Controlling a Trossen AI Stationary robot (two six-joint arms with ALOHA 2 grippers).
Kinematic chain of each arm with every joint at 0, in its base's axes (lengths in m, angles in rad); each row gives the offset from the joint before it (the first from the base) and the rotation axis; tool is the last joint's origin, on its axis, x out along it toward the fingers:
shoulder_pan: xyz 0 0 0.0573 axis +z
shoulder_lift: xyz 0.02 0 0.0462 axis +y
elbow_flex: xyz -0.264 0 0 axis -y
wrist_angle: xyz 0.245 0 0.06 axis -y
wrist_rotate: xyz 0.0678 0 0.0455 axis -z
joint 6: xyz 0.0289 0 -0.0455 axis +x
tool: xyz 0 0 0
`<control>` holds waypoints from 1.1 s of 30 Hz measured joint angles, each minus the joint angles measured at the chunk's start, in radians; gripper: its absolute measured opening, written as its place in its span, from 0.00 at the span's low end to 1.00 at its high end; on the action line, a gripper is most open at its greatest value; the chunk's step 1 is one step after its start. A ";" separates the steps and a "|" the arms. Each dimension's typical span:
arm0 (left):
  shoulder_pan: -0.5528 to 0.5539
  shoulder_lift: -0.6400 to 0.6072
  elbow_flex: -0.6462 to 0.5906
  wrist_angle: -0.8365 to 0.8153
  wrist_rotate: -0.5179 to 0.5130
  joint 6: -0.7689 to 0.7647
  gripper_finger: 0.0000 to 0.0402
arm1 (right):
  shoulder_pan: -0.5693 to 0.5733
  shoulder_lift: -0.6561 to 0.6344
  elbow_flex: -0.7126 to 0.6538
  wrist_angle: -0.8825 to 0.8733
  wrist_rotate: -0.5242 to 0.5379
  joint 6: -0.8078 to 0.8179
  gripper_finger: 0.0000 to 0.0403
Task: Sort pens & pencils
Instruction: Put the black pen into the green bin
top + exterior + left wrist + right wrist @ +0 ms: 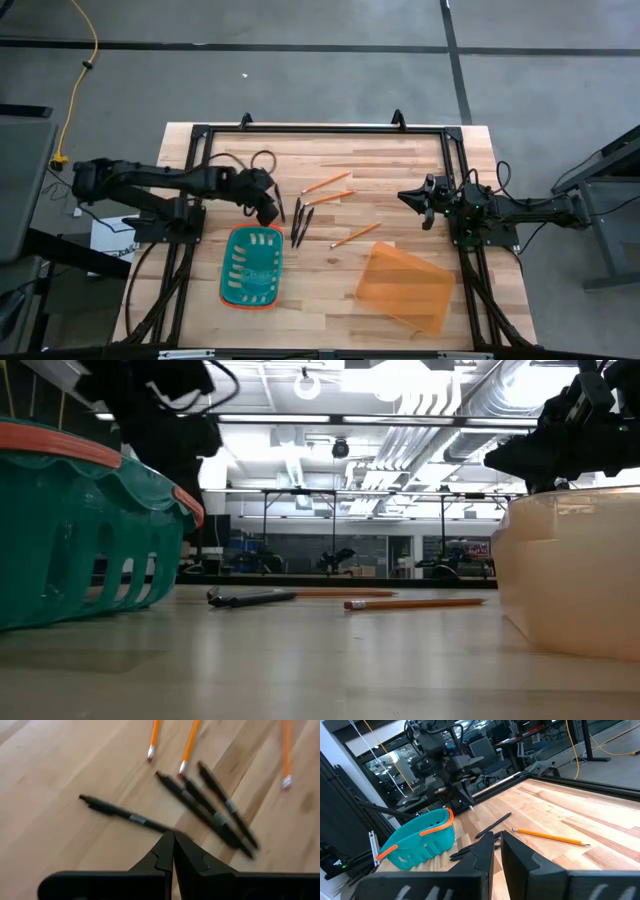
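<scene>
Four dark pens lie flat on the wooden table: one point(280, 207) next to my left gripper, three point(301, 226) side by side right of it; the left wrist view shows the single pen point(125, 815) and the group of three. Three orange pencils point(325, 183) point(329, 197) point(355, 235) lie flat further right. My left gripper point(268, 210) point(173, 836) hangs shut above the table, slanting down over the single pen's end. My right gripper point(415, 197) point(497, 836) waits level at the right side, fingers nearly together, holding nothing.
A teal basket point(252, 265) with an orange rim stands at the near left, just in front of my left gripper. A translucent orange container point(405, 288) stands at the near right. Bare wood lies between them and along the far edge.
</scene>
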 joint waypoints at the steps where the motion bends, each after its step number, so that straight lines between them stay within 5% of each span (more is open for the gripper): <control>1: 0.000 0.032 0.030 -0.033 -0.003 0.019 0.00 | 0.000 0.000 0.000 0.000 0.000 0.000 0.06; 9: 0.103 0.234 0.225 -0.220 0.026 0.139 0.14 | 0.000 0.000 0.000 0.000 0.000 0.000 0.06; 16: 0.208 0.376 0.279 -0.228 0.227 0.055 0.34 | 0.000 0.000 0.000 -0.004 -0.001 0.000 0.06; 27: 0.246 0.465 0.277 -0.188 0.234 0.042 0.36 | 0.000 0.000 0.000 -0.016 0.000 0.000 0.06; 33: 0.189 0.465 0.314 -0.197 0.106 0.325 0.34 | 0.000 0.000 0.000 -0.016 0.000 0.000 0.06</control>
